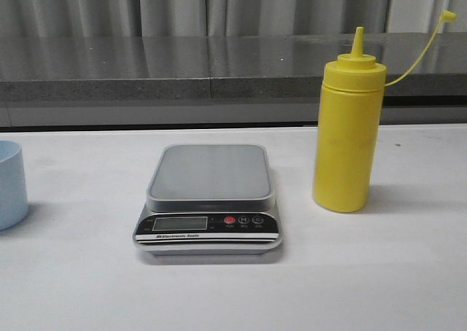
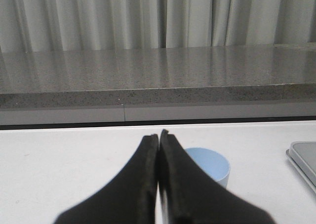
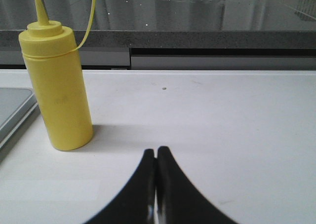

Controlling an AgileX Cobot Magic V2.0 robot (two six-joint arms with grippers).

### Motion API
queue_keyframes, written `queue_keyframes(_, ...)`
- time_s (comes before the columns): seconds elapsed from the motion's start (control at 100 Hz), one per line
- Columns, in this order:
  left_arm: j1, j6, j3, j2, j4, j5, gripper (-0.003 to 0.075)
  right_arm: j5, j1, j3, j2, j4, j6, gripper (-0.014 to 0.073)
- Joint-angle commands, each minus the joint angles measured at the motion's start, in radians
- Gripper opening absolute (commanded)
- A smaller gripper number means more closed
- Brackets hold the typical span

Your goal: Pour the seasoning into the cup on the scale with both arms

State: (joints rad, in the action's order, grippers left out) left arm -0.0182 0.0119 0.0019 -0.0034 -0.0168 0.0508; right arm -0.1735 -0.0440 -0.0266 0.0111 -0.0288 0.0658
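Three things sit on the white table ahead of me: the scale in the middle, the seasoning bottle standing upright to its right, and the cup far over on the left, cut by the edge of the front view. From that camera I see neither arm. The scale's platform is bare, and its black panel with the display and the red button faces me; I cannot read anything on the display at this resolution. The bottle is apart from the scale, its cone nozzle uncovered and its cap hanging off to the side on a thin tether. Through the left wrist camera I see the left gripper with its two black fingers pressed together and nothing between them; the cup stands just past them, upright, partly hidden behind one finger, and a corner of the scale shows at the side. Through the right wrist camera the right gripper is likewise pressed together on nothing, well above the table, with the bottle standing clear of it and the scale's edge beside the bottle. A grey stone ledge runs behind the table.
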Motion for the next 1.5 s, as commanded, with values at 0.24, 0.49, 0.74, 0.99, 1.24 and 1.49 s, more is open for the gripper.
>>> queue_keyframes(0.24, 0.000, -0.012, 0.044, -0.034, -0.005, -0.082, -0.0020, 0.088, 0.005, 0.016, 0.019, -0.009, -0.008, -0.0068)
queue_keyframes(0.49, 0.000, -0.012, -0.067, -0.001, -0.076, -0.016, -0.0020, 0.088, 0.005, 0.016, 0.019, -0.009, -0.008, -0.0068)
queue_keyframes(0.74, 0.000, -0.012, -0.316, 0.225, -0.076, 0.183, -0.0020, 0.088, 0.005, 0.016, 0.019, -0.009, -0.008, -0.0068)
queue_keyframes(0.99, 0.000, -0.012, -0.572, 0.585, -0.074, 0.445, -0.0020, 0.088, 0.005, 0.016, 0.019, -0.009, -0.008, -0.0068)
queue_keyframes(1.24, 0.000, -0.012, -0.743, 0.867, -0.046, 0.570, -0.0020, 0.088, 0.005, 0.016, 0.019, -0.009, -0.008, -0.0068)
queue_keyframes(1.49, 0.000, -0.012, -0.820, 1.045, 0.017, 0.553, -0.0020, 0.088, 0.005, 0.016, 0.019, -0.009, -0.008, -0.0068)
